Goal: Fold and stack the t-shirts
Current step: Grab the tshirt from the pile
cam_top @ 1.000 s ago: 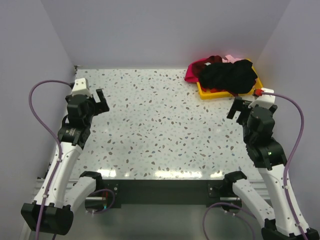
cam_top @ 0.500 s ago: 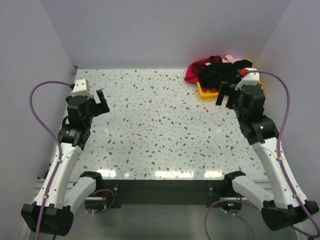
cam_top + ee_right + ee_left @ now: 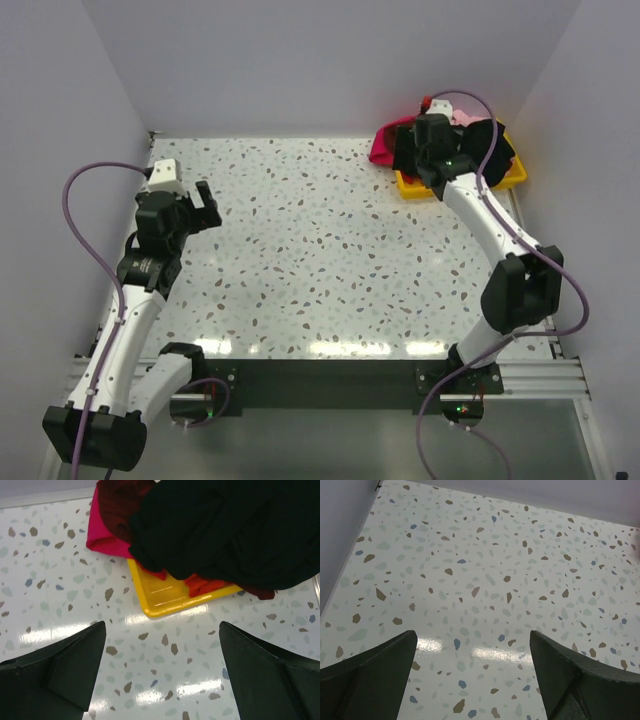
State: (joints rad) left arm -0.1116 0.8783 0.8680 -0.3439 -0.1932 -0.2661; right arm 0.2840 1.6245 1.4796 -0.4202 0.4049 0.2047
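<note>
Soft cloth t-shirts (image 3: 150, 535) heaped on a yellow plastic tray (image 3: 160, 594) at the speckled table's (image 3: 55, 575) far right, large black t-shirt (image 3: 235, 530) topmost; right gripper (image 3: 162, 626) hovers beside the heap, fingers apart, empty; left gripper (image 3: 472, 634) waits, fingers apart; first pick seems still ahead; next, reach in, pinch black cloth.

Open table (image 3: 320, 260) everywhere but the far right corner, where t-shirts (image 3: 497, 145) overflow the yellow tray (image 3: 515, 176).

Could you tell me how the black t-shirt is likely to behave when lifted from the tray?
Probably floppy: the black t-shirt lies crumpled, draping over the yellow tray. Lifting may drag along the maroon shirt bunched against it.
</note>
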